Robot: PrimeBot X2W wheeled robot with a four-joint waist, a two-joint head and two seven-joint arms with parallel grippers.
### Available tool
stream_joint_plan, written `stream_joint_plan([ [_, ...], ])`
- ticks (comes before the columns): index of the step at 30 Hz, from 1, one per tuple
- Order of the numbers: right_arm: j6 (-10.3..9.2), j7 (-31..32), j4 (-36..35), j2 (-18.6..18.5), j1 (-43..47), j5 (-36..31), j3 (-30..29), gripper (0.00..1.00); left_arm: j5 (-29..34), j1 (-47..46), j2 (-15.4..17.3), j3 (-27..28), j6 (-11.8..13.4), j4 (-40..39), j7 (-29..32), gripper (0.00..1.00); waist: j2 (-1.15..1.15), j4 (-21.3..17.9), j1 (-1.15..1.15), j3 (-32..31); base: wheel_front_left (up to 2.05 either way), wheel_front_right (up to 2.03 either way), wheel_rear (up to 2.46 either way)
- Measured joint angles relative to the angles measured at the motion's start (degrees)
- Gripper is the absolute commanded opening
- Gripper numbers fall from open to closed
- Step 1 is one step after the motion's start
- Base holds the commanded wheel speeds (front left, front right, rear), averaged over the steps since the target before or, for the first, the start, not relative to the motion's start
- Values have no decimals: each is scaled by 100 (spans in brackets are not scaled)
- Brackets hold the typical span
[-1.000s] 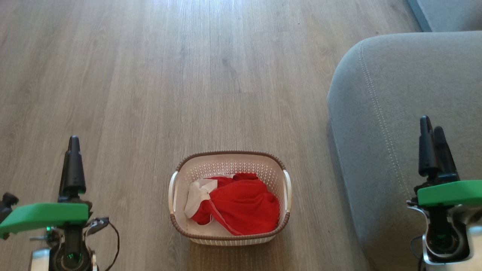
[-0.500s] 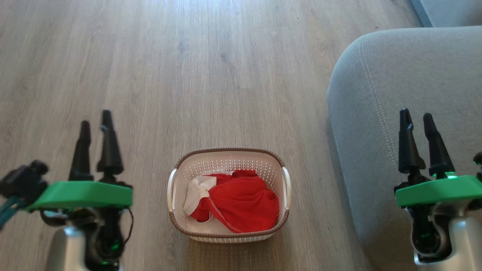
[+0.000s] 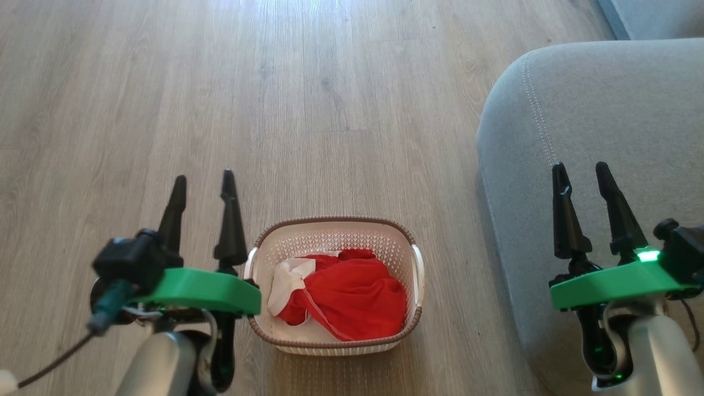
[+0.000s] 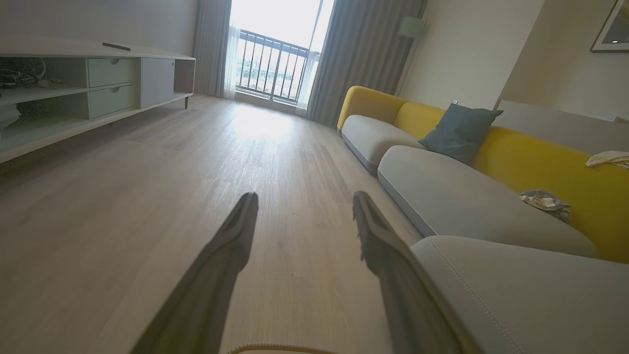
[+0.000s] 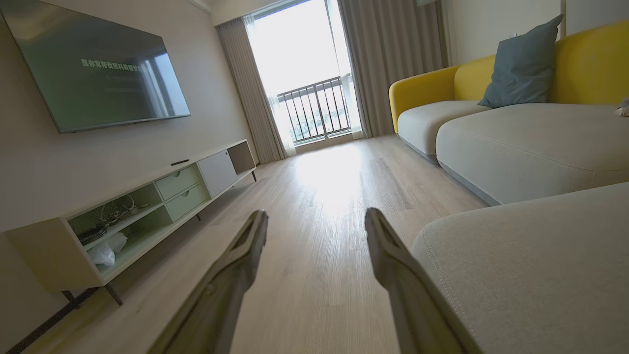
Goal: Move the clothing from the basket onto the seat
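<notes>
Zero progress so far: clothing (image 3: pixel 346 294) lies bunched in the basket (image 3: pixel 330 221) on the floor, none on the seat (image 3: pixel 605 121), left gripper (image 3: pixel 202 180) beside the basket and right gripper (image 3: pixel 580 166) over the seat, both spread apart, empty.

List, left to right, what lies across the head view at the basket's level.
left tool → basket → seat
</notes>
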Motion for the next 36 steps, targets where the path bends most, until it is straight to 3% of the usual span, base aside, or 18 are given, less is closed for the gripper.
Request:
stream_joint_plan([
  [4,0,-67,93,0,-4,-347,68,100,294,-70,252,-499,385,147,-88,100,0,-6,0,-1,0,0,0],
  [14,0,-238,804,0,21,-758,188,100,767,-120,414,-1144,881,388,-245,100,0,-31,0,-24,0,0,0],
  [25,1,-409,1049,0,0,-1524,343,100,1558,-119,431,-1415,1079,703,-431,100,0,-45,0,-28,0,0,0],
  [36,1,-599,1121,0,-32,-2148,398,100,2150,-118,391,-1494,1071,733,-597,100,0,-36,0,-35,0,0,0],
])
